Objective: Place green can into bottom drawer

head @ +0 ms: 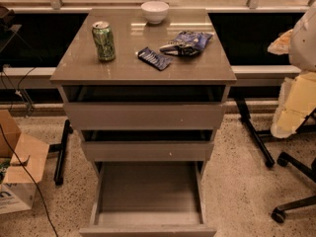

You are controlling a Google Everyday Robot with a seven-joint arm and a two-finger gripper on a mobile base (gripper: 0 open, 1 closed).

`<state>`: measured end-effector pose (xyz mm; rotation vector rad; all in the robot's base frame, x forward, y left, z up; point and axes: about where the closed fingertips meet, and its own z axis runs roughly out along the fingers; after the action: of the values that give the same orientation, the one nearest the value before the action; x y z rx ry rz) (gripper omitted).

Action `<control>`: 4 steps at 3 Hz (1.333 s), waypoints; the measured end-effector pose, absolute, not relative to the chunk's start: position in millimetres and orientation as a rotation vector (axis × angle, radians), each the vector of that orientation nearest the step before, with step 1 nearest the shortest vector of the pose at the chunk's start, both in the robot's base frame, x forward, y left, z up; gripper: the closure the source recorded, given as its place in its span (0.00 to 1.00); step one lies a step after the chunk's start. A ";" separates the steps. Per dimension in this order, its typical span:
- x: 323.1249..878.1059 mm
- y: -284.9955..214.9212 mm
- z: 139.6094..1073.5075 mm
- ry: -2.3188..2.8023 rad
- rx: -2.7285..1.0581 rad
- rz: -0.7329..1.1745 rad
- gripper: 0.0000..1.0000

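Note:
The green can (103, 41) stands upright on the left of the grey-brown cabinet top (197, 68), silver top and pull-tab up. The bottom drawer (148, 189) is pulled far out towards me, and its shallow tray holds nothing. The two drawers above it are only slightly open. My gripper is in view. Its pale, open fingers show at the right edge, well away from the can and the drawer.
On the cabinet top are a white bowl (155, 11) at the back, a blue snack bag (187, 42) and a small dark packet (154, 58). A cardboard box (17, 172) sits on the floor at left. Chair legs and castors (281, 211) stand at right.

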<state>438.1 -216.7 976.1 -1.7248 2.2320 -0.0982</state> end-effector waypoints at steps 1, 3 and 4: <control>438.1 -216.7 976.1 2.232 -1.725 -0.098 0.00; 470.1 -157.3 968.6 2.061 -1.723 -0.021 0.00; 492.9 -125.5 961.4 1.982 -1.726 0.079 0.00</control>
<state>492.9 -125.5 961.4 -1.7261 1.9823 0.0793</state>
